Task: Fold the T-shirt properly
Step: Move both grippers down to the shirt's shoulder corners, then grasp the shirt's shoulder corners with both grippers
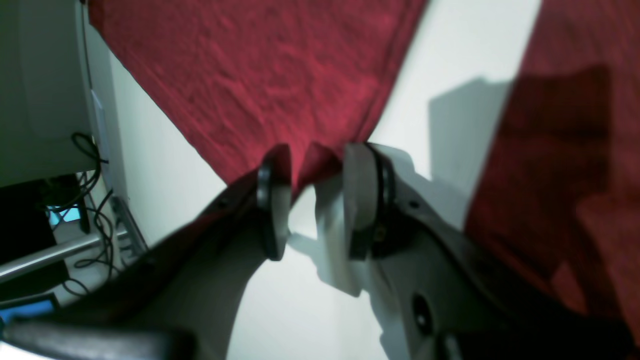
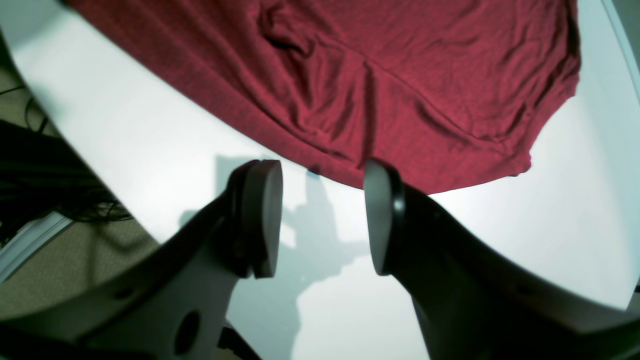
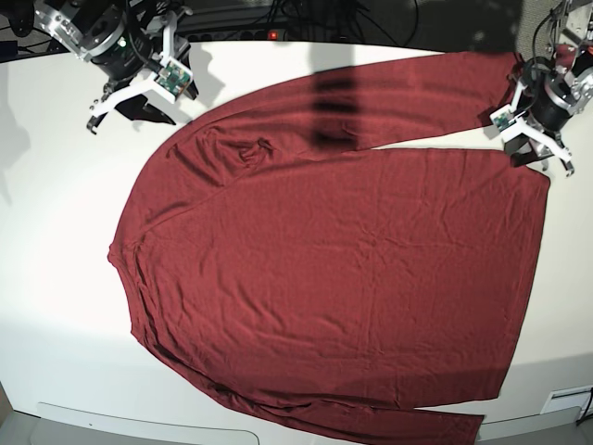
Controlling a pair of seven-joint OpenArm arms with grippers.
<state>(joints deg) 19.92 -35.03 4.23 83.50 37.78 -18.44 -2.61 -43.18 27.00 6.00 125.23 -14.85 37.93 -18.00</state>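
The maroon long-sleeved T-shirt [image 3: 334, 278] lies spread nearly flat on the white desk [image 3: 56, 232], covering most of it. In the base view its neck end points to that view's left and its hem runs down that view's right side. One sleeve stretches along the far edge of the desk toward my left gripper [image 3: 540, 151]; the other sleeve lies along the near edge at the bottom of the view. The fabric is lightly wrinkled, with a small bunched crease near the shoulder close to my right gripper [image 3: 137, 102].

My left jaws sit at the hem corner, where a strip of bare desk separates the sleeve from the body of the shirt. In the left wrist view a pointed tip of red cloth [image 1: 310, 160] lies between the two pads [image 1: 360, 195]; a gap shows between them lower down, and I cannot tell whether they actually pinch the fabric or merely straddle it.

My right jaws stand apart and released, grasping nothing. They hover over bare desk just beside the shirt's edge [image 2: 345, 172], and in the right wrist view white surface shows between the two pads [image 2: 262, 215]. Cables [image 3: 306, 14] lie beyond the far edge of the desk.
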